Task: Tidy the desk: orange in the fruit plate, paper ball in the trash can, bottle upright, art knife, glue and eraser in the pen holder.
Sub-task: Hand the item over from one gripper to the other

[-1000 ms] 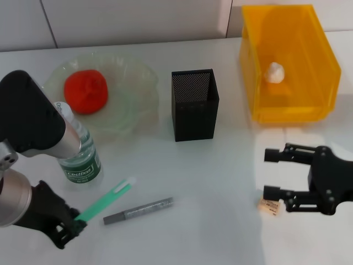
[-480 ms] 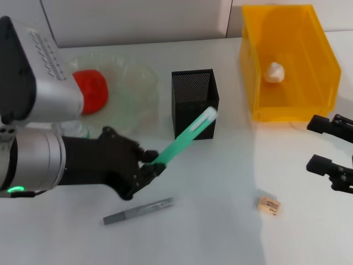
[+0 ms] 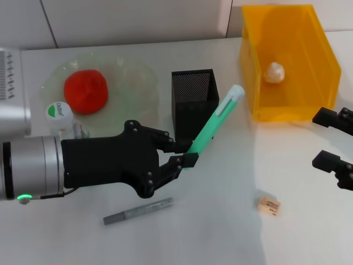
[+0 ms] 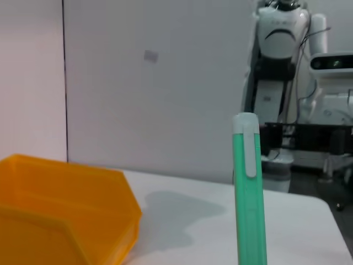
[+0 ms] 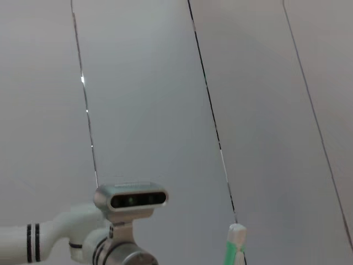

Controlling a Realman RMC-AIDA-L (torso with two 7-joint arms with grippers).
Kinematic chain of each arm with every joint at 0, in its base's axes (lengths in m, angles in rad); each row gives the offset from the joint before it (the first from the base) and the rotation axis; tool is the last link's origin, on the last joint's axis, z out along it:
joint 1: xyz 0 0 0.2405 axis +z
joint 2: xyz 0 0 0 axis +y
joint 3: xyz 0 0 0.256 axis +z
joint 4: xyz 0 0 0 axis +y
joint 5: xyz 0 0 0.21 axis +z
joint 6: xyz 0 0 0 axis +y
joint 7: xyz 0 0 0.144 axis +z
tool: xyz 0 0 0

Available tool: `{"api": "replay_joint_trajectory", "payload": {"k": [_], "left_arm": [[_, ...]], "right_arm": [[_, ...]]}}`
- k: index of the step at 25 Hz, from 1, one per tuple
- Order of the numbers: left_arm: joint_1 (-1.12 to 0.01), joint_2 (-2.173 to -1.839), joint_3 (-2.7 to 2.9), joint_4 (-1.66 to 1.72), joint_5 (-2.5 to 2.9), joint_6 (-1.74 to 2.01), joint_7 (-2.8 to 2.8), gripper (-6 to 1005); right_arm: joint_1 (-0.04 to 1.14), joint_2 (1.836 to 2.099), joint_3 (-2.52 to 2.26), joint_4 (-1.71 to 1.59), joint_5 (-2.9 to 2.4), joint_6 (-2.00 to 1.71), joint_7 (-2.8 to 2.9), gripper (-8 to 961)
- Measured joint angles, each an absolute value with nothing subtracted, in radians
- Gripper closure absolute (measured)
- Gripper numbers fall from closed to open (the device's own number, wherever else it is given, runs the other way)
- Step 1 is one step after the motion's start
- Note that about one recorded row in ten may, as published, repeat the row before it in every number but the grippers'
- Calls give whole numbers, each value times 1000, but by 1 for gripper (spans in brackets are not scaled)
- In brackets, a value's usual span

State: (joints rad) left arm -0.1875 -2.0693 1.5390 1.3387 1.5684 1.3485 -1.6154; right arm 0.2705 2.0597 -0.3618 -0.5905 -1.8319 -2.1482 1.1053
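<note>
From my head I count one of each thing on the desk. My left gripper (image 3: 185, 153) has its fingers clamped on the lower end of the one art knife, which tilts up across the front of the single pen holder (image 3: 194, 104), its pale tip above the holder's right edge. One orange (image 3: 85, 91) sits in the one fruit plate (image 3: 138, 83); one bottle (image 3: 59, 113) stands upright just in front of the plate, its white cap facing me. One glue stick (image 3: 138, 211) lies flat on the table below my left gripper, and one eraser (image 3: 268, 205) lies near my right gripper (image 3: 332, 139), whose two fingers are spread apart at the right edge, holding nothing. One paper ball (image 3: 274, 72) rests in the one trash can (image 3: 287, 61). My left wrist shows the art knife standing upright and a corner of the trash can (image 4: 66, 210). My right wrist shows the art knife's tip (image 5: 235, 245) and my left arm's wrist camera before a wall.
</note>
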Motion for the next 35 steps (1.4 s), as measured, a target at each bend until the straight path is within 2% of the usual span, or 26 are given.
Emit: {"api": "replay_joint_trajectory", "payload": {"k": [15,22,35], "left_arm": [[-259,-2069,1559,1127,1491,1409,-1429,831],[-322,-2069,1550,1059,1491,1481,-1425,832],[-347,-2069,1538,1029,1490,1511,-1415,834]], "right_arm": [[368,2063,-421,-505,-1841,-2141,1063,177],[410,2053,-499,-508,-1853,-2113,1111,178],[445,2049,-585,-512,-1856,-2101,1145,178]]}}
